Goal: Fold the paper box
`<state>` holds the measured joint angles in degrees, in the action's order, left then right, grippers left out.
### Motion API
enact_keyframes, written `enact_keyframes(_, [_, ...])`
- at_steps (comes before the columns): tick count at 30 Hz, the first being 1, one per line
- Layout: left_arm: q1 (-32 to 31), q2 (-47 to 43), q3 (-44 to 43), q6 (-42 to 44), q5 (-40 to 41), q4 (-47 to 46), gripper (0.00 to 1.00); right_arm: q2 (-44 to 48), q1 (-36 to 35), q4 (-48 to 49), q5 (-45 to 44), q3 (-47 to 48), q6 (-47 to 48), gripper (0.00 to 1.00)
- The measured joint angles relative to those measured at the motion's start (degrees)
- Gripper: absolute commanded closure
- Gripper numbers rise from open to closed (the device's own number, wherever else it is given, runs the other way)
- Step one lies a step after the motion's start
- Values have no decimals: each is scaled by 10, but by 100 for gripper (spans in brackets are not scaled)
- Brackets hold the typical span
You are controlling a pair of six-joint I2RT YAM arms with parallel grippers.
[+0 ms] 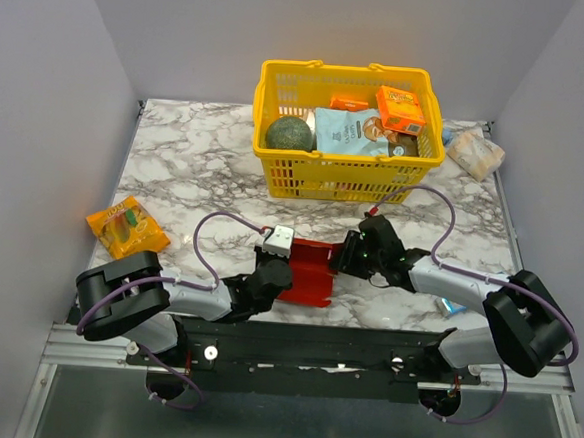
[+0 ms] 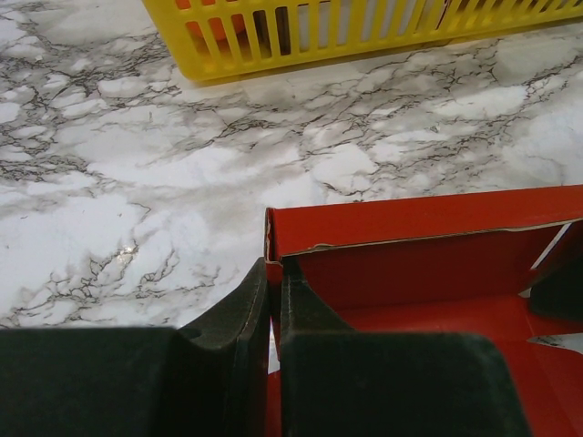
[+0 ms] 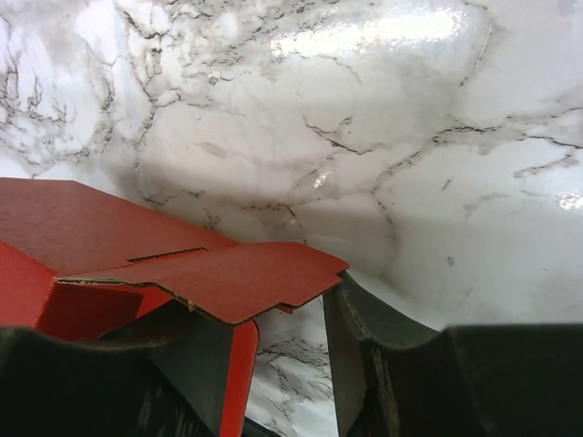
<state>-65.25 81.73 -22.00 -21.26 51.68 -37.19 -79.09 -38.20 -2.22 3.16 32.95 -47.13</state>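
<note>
**Left claw clamped on the box wall — right claw half open around a flap**

The left claw is almost closed, and its fingers pinch the near corner of an upright side wall of the paper box. From that pinch the wall runs off to the claw's right. The right claw's jaws stand well apart. A loose flap lies over its left finger and reaches into the gap, but nothing looks clamped there.

The box sits on the counter directly between the two claws, each touching an opposite end. Its creases seem to run from left to right. I judge that the next move depends on the flap. It lies just ahead of and above the right claw, which is the free one and right beside it, while the left claw serves as the anchor.

The top view shows the whole layout, with both claws meeting at the red sheet and the yellow basket well beyond them. It hides the jaws, though. Only the left wrist view shows cardboard between the fingers, and only the right wrist view shows the flap lying loose in the gap.
</note>
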Motion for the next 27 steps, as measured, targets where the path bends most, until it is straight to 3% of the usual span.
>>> enact_keyframes(13, [0, 7, 0, 1, 0, 0, 100, 11, -2, 4, 32, 6, -24, 69])
enact_keyframes(27, [1, 21, -8, 3, 1, 9, 100, -14, -33, 5, 33, 35, -38, 70])
